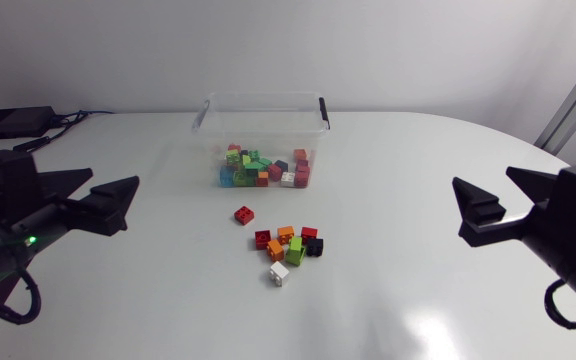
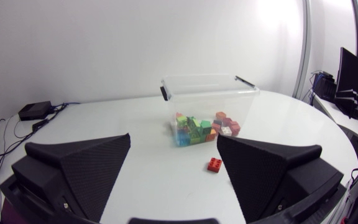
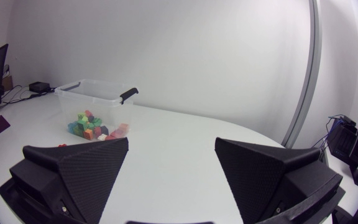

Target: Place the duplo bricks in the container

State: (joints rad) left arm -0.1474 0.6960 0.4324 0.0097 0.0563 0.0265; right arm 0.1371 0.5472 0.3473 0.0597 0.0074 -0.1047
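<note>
A clear plastic container [image 1: 264,110] with black handle clips stands at the table's back middle, with several coloured duplo bricks [image 1: 264,169] inside. In front of it a lone red brick [image 1: 244,214] lies on the table. Closer in is a cluster of several bricks [image 1: 292,243], and a white brick [image 1: 279,271] lies nearest. My left gripper [image 1: 118,202] hovers open at the left, well away from the bricks. My right gripper [image 1: 462,209] hovers open at the right. In the left wrist view the container [image 2: 210,93] and red brick [image 2: 214,164] lie ahead of the open gripper [image 2: 174,140].
A black box with cables [image 1: 13,121] sits at the table's back left corner. In the right wrist view the container [image 3: 95,99] stands far ahead of the open gripper [image 3: 172,142], on its left side.
</note>
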